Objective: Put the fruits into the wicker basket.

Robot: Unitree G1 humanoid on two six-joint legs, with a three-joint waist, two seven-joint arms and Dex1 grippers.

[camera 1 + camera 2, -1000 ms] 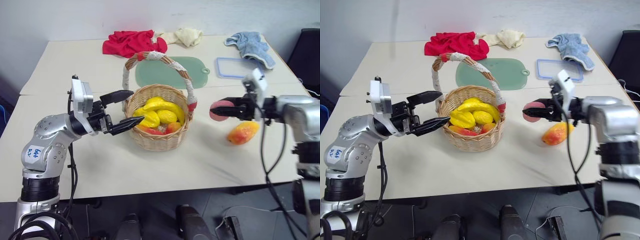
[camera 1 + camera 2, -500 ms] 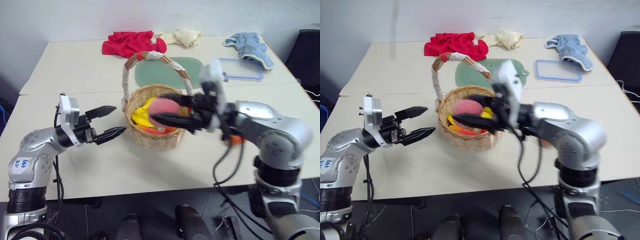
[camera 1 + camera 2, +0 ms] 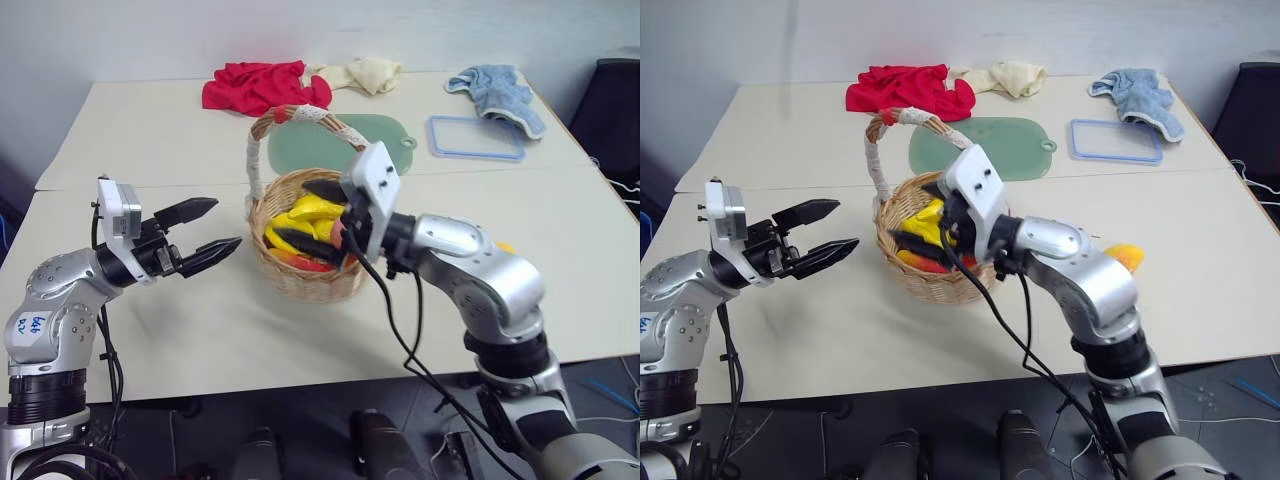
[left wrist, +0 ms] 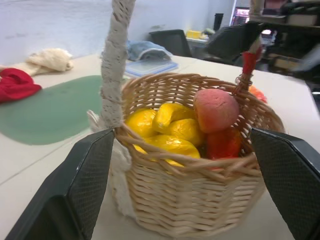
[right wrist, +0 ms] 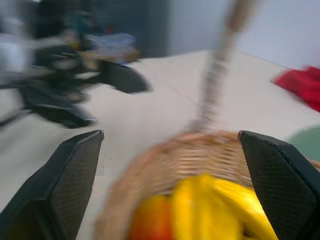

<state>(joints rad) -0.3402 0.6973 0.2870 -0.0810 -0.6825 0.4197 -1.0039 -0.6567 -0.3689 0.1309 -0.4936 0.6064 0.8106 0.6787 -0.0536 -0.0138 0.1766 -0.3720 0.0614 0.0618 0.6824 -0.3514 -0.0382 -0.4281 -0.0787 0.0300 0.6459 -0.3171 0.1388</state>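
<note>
The wicker basket [image 3: 312, 283] stands mid-table with its white-wrapped handle [image 3: 262, 140] upright. The pink peach [image 4: 216, 110] lies inside it on top of yellow fruits [image 4: 172, 131], free of any finger. My right gripper [image 3: 312, 215] hangs open just over the basket's rim, pointing left, nothing between its fingers. The orange-yellow mango [image 3: 1124, 257] lies on the table right of the basket, mostly hidden behind my right arm. My left gripper [image 3: 222, 224] is open and empty, a short way left of the basket and pointing at it.
At the back of the table lie a red cloth [image 3: 255, 85], a cream cloth [image 3: 366, 72], a blue towel [image 3: 497, 90], a green mat [image 3: 350, 140] and a blue-rimmed clear lid [image 3: 476, 137]. A dark chair [image 3: 615, 110] stands at the far right.
My right gripper swung left with the peach from beside the mango to over the basket and opened; the peach now lies inside. My left gripper drew back left from the basket.
</note>
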